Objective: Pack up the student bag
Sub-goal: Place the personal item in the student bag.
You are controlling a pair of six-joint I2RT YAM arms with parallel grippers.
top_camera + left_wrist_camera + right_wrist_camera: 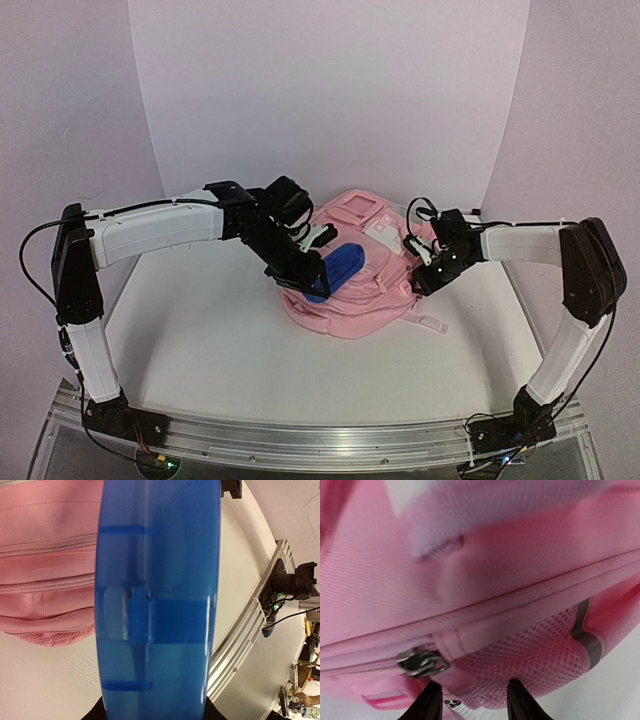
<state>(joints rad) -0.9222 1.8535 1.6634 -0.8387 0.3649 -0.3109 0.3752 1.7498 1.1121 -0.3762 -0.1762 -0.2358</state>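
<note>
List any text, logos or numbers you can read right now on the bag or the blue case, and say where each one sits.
No text can be read in any view.
On the student bag, the white patch near the top may carry print, but it is too small to read.
On the blue case, no lettering or logo is visible.
On the zip pull, the metal is blurred and no marking is legible.

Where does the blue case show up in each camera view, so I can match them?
Top external: blue case at centre, over the left part of the pink backpack.
Left wrist: blue case fills the middle, top to bottom; backpack at left.
Right wrist: not in it; only backpack fabric and a zip pull.
Shared landmark: the pink backpack.
</note>
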